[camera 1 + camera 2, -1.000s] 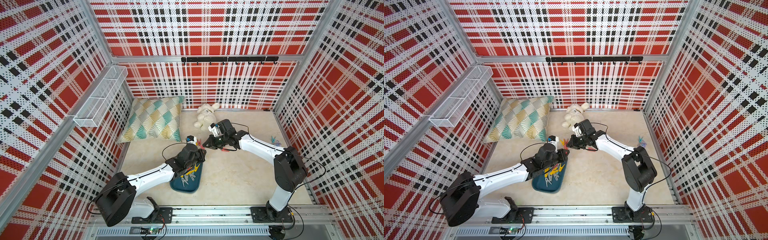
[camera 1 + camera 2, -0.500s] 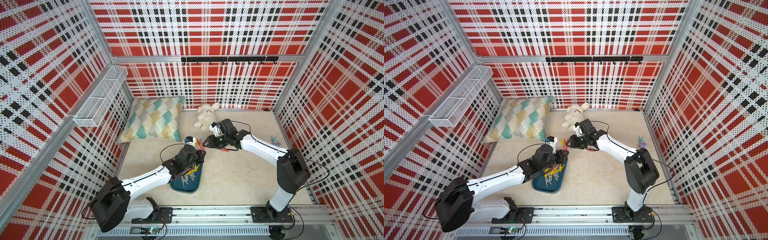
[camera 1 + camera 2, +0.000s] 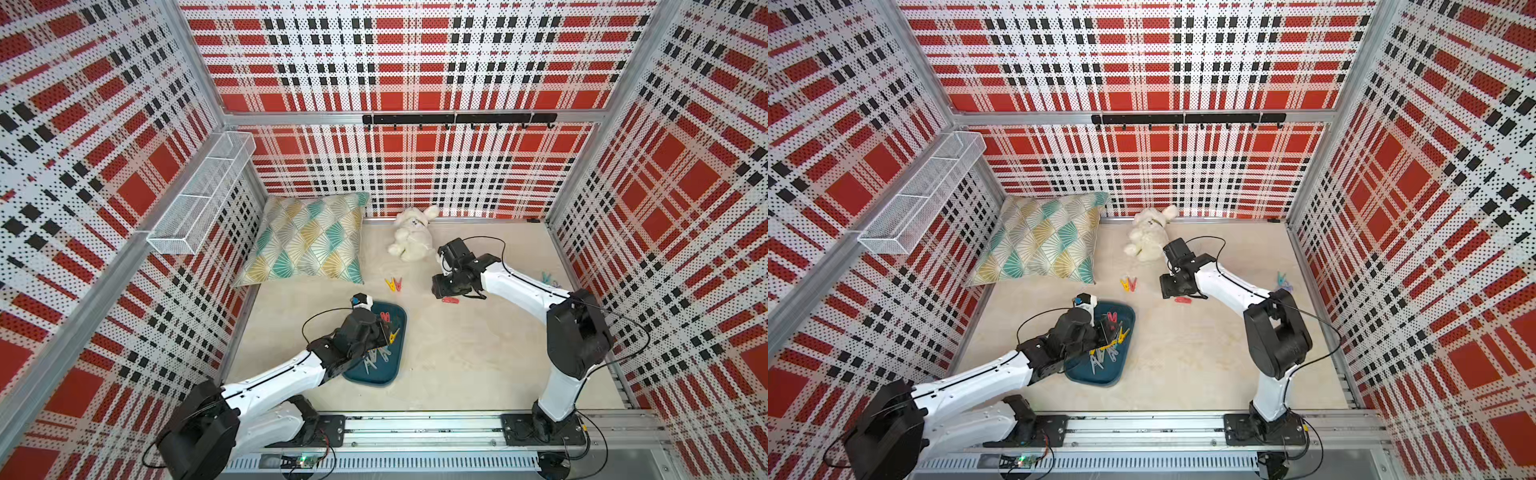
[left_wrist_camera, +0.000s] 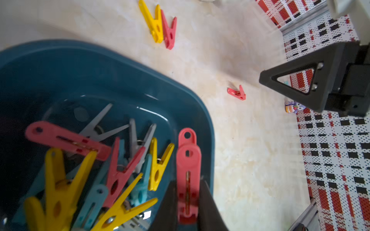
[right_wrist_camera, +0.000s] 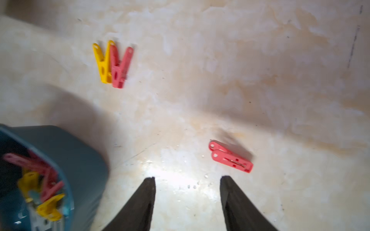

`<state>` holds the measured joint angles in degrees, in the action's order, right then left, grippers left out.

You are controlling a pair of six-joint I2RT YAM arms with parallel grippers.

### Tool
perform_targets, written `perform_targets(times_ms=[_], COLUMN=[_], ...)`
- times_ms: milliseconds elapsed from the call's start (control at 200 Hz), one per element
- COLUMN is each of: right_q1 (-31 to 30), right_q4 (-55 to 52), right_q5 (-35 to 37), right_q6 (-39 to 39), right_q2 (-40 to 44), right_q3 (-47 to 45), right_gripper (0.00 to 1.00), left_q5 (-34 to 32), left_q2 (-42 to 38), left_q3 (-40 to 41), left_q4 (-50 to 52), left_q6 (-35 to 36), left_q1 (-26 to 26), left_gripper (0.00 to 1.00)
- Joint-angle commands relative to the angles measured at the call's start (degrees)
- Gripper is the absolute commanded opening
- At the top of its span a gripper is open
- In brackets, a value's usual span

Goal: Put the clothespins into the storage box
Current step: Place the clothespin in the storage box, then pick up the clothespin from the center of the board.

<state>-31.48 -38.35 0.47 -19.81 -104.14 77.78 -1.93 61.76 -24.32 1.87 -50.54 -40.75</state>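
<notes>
Pinches a red plastic clothespin (image 4: pixel 188 160) in the left end effector (image 4: pixel 187 183) over the dark teal plastic storage box (image 4: pixel 140 76), likely for dropping in. Holds the right end effector (image 5: pixel 187 178) spread just beside a loose red clothespin (image 5: pixel 230 157), two o'clock from the box.

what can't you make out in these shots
Dark teal plastic storage box: the left arm covers part of it in both top views, so its clothespins can't be counted.
Light blue plastic clothespins by the right wall: too small in top views to count.
Small multicoloured object: half hidden by the right gripper in the left wrist view; unidentifiable.
Right wrist view: box cut by the edge, contents blurred.
</notes>
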Motion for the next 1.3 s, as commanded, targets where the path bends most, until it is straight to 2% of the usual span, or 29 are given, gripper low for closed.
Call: perform_targets(times_ms=[0, 80, 220, 311, 656, 1167, 1293], right_q1=[-0.3, -0.3, -0.4, -0.4, -0.4, 1.1, 1.5], right_q4=[-3.3, -3.2, -3.3, -2.7, -3.0, -3.8, -3.8], right_q5=[8.7, 10.9, 13.5, 14.0, 14.8, 13.8, 12.4], right_q6=[4.8, 5.6, 6.3, 6.5, 7.7, 7.2, 7.3], right_q2=[-1.2, -2.1, -4.6, -5.6, -9.0, -12.8, -14.1], right_q3=[-1.2, -2.1, -2.4, -2.2, 2.1, 8.4, 10.0], right_gripper=[0.60, 0.60, 0.61, 0.61, 0.59, 0.44, 0.43], left_q5=[0.8, 0.8, 0.4, 0.2, -0.3, -0.5, -0.3], left_q2=[-2.0, -2.8, -3.4, -3.7, -4.1, -4.0, -3.7], left_q3=[2.0, 3.0, 3.5, 3.5, 2.8, 3.1, 3.3], left_q4=[1.8, 2.2, 3.3, 3.4, 3.5, 3.1, 2.7], left_q6=[-1.5, -1.7, -1.8, -1.8, -1.8, -1.6, -1.7], left_q1=[1.1, 1.4, 1.6, 1.6, 1.6, 1.8, 1.9], left_gripper=[0.08, 0.13, 0.41, 0.48, 0.48, 0.46, 0.46])
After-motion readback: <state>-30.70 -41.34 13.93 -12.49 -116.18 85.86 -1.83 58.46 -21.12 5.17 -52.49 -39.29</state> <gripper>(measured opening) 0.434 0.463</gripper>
